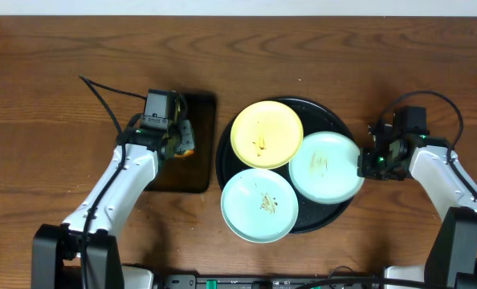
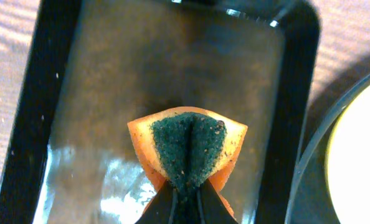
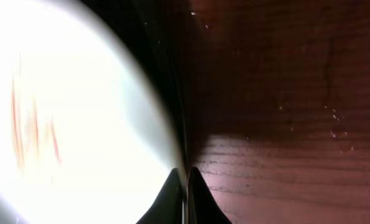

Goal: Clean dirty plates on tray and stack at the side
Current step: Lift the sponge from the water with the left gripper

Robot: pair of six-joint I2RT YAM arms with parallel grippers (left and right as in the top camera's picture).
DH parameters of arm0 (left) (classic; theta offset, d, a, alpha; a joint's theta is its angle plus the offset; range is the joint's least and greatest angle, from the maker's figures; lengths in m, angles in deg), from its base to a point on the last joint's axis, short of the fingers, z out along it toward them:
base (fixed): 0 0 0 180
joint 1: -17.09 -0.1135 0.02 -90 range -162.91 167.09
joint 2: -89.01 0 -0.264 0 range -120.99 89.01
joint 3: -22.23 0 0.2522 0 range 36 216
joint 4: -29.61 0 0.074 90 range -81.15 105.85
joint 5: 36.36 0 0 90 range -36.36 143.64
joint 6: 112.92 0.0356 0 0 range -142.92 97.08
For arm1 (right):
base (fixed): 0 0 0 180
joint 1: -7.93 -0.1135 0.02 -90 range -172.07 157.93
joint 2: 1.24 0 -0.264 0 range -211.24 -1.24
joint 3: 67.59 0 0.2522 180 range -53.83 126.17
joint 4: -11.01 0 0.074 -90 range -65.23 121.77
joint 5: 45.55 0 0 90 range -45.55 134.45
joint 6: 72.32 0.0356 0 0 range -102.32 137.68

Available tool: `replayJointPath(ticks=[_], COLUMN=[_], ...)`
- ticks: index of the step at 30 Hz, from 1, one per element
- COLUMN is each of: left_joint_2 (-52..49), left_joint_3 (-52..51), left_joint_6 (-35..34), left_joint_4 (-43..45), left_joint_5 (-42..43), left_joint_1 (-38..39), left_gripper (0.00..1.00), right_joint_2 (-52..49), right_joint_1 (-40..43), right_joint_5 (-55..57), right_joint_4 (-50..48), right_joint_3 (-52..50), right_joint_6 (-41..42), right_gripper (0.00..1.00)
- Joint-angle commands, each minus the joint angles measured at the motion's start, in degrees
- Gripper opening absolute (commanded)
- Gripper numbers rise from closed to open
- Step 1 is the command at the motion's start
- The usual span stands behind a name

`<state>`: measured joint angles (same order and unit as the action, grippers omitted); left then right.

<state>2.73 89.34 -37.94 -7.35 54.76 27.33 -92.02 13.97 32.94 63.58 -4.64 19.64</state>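
Observation:
Three dirty plates lie on the round black tray [image 1: 337, 213]: a pale yellow plate [image 1: 267, 133] at the back, a mint-white plate [image 1: 259, 205] at the front and a second mint-white plate [image 1: 327, 166] at the right. My right gripper [image 1: 365, 164] is shut on the right rim of that right plate [image 3: 79, 124], one finger above and one below [image 3: 185, 180]. My left gripper [image 1: 182, 144] is shut on an orange sponge with a dark green scouring face [image 2: 191, 146], pinched and folded, over the small rectangular black tray [image 2: 79, 93].
The rectangular tray [image 1: 186, 178] sits just left of the round tray. Bare wood tabletop [image 1: 54, 120] spreads to the left, the back and the right [image 3: 284, 93] of the trays.

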Motion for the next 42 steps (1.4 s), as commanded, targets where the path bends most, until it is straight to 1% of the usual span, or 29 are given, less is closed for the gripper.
replayJointPath(ticks=[1,6,12,26,42], left_joint_2=[4.5,10.14,14.1,14.47,14.47], left_joint_3=[0.55,0.55,0.55,0.52,0.52], left_joint_6=[-0.26,-0.07,-0.07,-0.09,-0.09], left_joint_4=[2.75,6.93,7.13,6.97,3.48], left_joint_5=[-0.33,-0.33,-0.33,-0.33,-0.2], left_joint_1=[0.09,0.09,0.09,0.09,0.09], left_gripper=[0.07,0.08,0.08,0.07,0.07], right_joint_2=[-0.72,-0.72,-0.72,-0.72,-0.72], right_joint_1=[0.7,0.7,0.68,0.68,0.68], right_joint_5=[2.27,2.25,2.27,2.21,2.25], right_joint_4=[-0.07,-0.04,-0.04,0.11,0.72], right_joint_3=[0.63,0.63,0.63,0.63,0.63], right_joint_6=[0.11,0.11,0.11,0.13,0.11], right_gripper=[0.01,0.01,0.01,0.01,0.01])
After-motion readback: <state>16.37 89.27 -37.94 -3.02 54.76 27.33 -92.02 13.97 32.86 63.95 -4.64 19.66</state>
